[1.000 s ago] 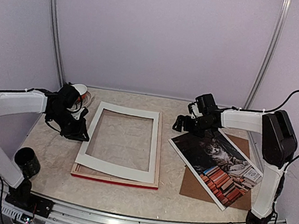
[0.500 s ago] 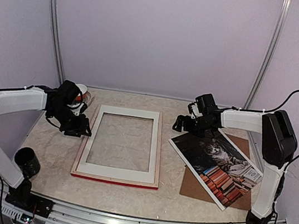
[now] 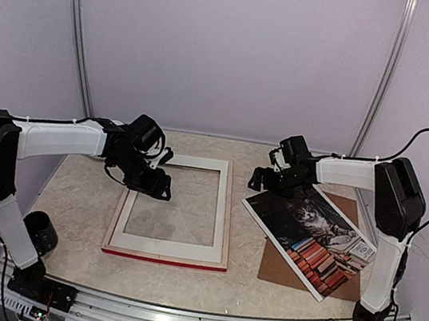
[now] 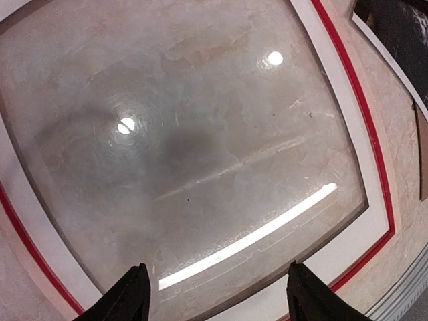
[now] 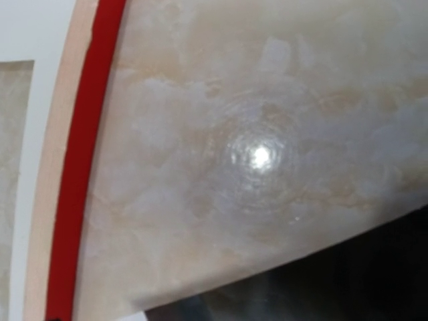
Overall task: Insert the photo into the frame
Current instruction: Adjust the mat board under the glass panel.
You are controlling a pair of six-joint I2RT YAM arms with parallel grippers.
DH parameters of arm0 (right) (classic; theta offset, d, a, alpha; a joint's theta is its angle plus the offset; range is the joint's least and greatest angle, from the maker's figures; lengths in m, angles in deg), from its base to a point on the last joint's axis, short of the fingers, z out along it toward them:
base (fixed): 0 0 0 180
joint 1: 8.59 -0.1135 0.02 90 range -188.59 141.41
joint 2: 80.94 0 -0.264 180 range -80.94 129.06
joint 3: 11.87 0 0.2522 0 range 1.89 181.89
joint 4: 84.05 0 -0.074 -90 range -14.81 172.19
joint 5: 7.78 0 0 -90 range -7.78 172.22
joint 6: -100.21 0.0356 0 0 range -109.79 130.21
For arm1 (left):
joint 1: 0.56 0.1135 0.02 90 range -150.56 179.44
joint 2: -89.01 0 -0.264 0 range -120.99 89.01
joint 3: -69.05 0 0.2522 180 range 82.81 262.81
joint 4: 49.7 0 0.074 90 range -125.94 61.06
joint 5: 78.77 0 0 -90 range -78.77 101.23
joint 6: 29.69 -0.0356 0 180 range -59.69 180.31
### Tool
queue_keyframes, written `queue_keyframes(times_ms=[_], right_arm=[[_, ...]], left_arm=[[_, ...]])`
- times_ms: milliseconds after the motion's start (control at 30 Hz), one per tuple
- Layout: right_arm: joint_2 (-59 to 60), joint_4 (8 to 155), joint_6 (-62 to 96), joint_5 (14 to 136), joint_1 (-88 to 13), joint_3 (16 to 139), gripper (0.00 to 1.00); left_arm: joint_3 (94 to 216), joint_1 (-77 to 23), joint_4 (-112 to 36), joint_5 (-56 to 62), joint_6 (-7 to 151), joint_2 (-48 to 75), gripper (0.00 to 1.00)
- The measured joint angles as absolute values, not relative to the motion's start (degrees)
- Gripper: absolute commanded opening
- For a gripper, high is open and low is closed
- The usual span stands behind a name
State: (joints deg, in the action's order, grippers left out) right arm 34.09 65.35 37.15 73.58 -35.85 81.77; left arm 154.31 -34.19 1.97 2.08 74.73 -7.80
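Note:
The frame (image 3: 164, 257) lies flat mid-table, its red edge toward me, with a white mat (image 3: 224, 210) resting flat in it. My left gripper (image 3: 156, 186) hovers over the frame's far left part. In the left wrist view it (image 4: 221, 297) is open, with nothing between its fingertips (image 4: 130, 297), above the glass (image 4: 187, 147) inside the red edge (image 4: 374, 167). The photo (image 3: 312, 240), a cat on books, lies face up to the right. My right gripper (image 3: 264, 180) is at the photo's far left corner and looks open. Its fingers do not show in the right wrist view, only the frame's red edge, bare table and the dark photo corner (image 5: 334, 281).
A brown backing board (image 3: 279, 269) lies under the photo's near part. A black cup (image 3: 38, 231) stands at the near left beside the left arm. Metal rails run along the table's near edge (image 3: 200, 313). A strip of bare table (image 5: 254, 154) separates frame and photo.
My left gripper has opened and let go of the white mat, which dropped flat into the frame. The left arm swung right, over the frame. The right arm has not moved.

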Motion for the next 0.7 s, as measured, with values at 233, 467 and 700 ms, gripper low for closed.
queue_keyframes(times_ms=[233, 467, 700], right_arm=[[34.09, 64.43, 36.12, 74.69, -35.85, 81.77, 0.99], [34.06, 64.26, 35.73, 74.78, -35.83, 81.77, 0.99], [34.06, 64.02, 35.71, 74.76, -35.83, 81.77, 0.99]], left_arm=[[155.06, -39.54, 1.78, -0.08, 71.91, -15.76, 0.69], [157.81, -45.05, 0.90, -2.48, 69.83, -21.51, 0.69], [158.07, -45.49, 0.70, -5.41, 68.78, -22.01, 0.68]])
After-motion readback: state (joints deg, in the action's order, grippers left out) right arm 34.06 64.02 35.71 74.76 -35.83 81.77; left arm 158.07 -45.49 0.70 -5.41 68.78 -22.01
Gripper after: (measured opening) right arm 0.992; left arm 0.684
